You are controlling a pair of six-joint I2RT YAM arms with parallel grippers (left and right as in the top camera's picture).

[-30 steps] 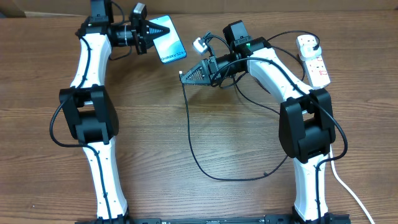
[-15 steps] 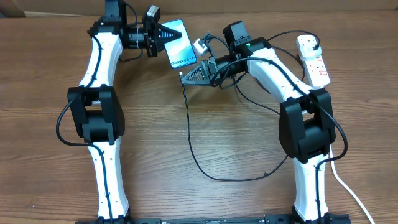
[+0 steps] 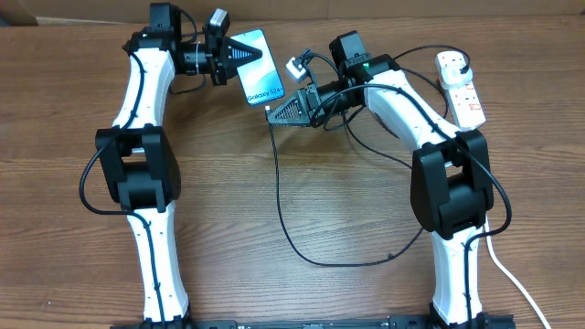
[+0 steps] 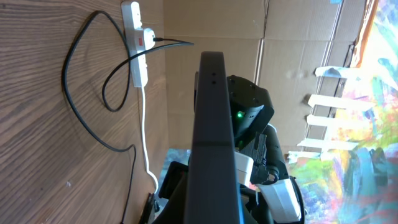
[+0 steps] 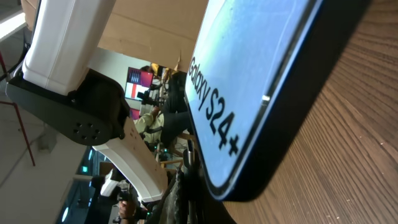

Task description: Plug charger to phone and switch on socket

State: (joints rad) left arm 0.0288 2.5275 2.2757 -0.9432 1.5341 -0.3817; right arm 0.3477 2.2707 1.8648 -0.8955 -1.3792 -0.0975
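Note:
My left gripper (image 3: 234,55) is shut on the top end of the phone (image 3: 257,79) and holds it above the table, blue screen up. The phone's text end points at my right gripper (image 3: 273,111), which is shut on the small connector (image 3: 268,109) of the charger cable (image 3: 280,196). The connector tip sits just below the phone's lower edge. In the right wrist view the phone (image 5: 249,93) fills much of the upper right of the frame, with the connector (image 5: 189,163) close beside its end. In the left wrist view I see the phone's dark edge (image 4: 214,137). The socket (image 3: 462,87) lies at the far right.
The black cable loops across the table's middle and runs under my right arm to a white plug (image 3: 467,64) in the socket. The socket's thick white cord (image 3: 508,274) trails to the front right. The socket (image 4: 137,37) also shows in the left wrist view. Cardboard (image 3: 411,7) lines the back edge.
My left arm has carried the phone to the right and down, bringing its text end close to the connector. My right arm has stayed still.

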